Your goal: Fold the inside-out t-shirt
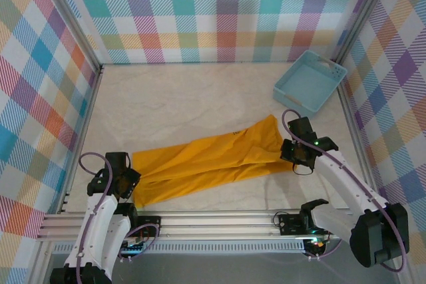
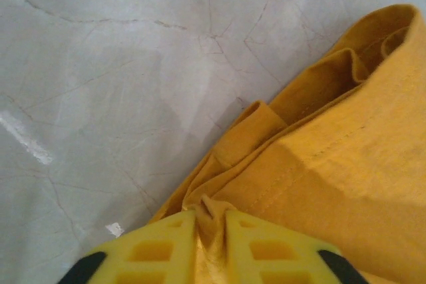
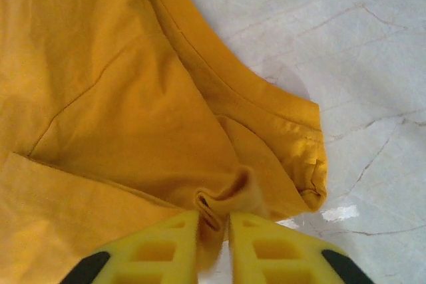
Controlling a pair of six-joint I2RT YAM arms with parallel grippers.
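Shirt point(image 1: 213, 164) lies on the table point(image 1: 180, 98) as a long creased band. It runs from near the near-left corner, slanting up toward the right edge, and its widest part is at the right end. You see mostly plain mustard cloth (a small dark mark on the face that shows).

Left gripper point(image 1: 126, 181) sits at the band's near-left end. In your left wrist view, the left gripper point(image 2: 210, 221) has its jaws close together, clamped on a bunched pinch of shirt point(image 2: 346, 164), with the folded hem layers fanning out just beyond.

Right gripper point(image 1: 296, 154) sits at the band's right end. In your right wrist view, the right gripper point(image 3: 214, 221) has its jaws close together, nipping a small raised fold of shirt point(image 3: 120, 98) beside a sleeve opening.

Basket point(image 1: 309, 81) stands in the far-right corner, apart from the shirt.
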